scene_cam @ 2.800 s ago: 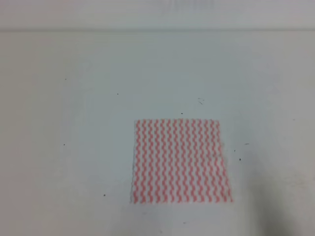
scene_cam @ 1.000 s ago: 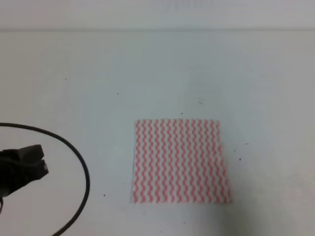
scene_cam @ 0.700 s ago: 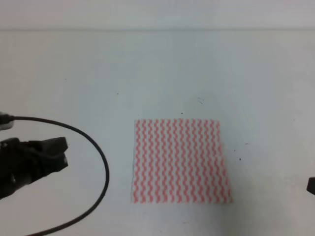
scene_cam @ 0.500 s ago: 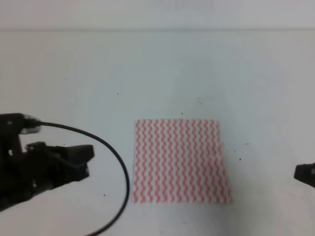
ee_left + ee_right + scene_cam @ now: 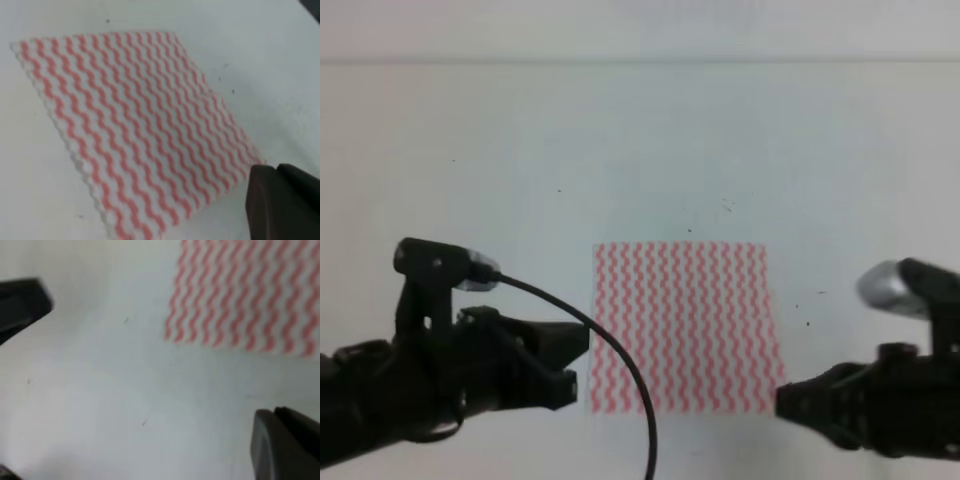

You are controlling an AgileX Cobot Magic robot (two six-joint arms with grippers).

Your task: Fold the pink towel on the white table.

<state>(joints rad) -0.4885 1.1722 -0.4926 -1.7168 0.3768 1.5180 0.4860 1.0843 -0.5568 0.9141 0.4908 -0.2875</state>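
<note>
The towel (image 5: pixel 685 328) is seen lying flat and unfolded on the white desk (image 5: pixel 620 140), a little right of centre in the high view and towards the near edge; its pink-red and white wavy stripes run from the far edge to the near one. The left gripper (image 5: pixel 575 362) is placed just beside the towel's near left corner, its dark tips reaching the cloth's left edge in the high view, though contact cannot be made out. A black cable (image 5: pixel 610 360) is looped from the left arm across that corner. The right gripper (image 5: pixel 790 400) is found just beside the near right corner of the towel. In the left wrist view only one dark finger (image 5: pixel 282 202) is shown, at the lower right, close to a towel corner; in the right wrist view a dark finger (image 5: pixel 285 445) is likewise seen at the lower right, above bare desk. Nothing is held by either gripper, and how far each is opened cannot be told.
</note>
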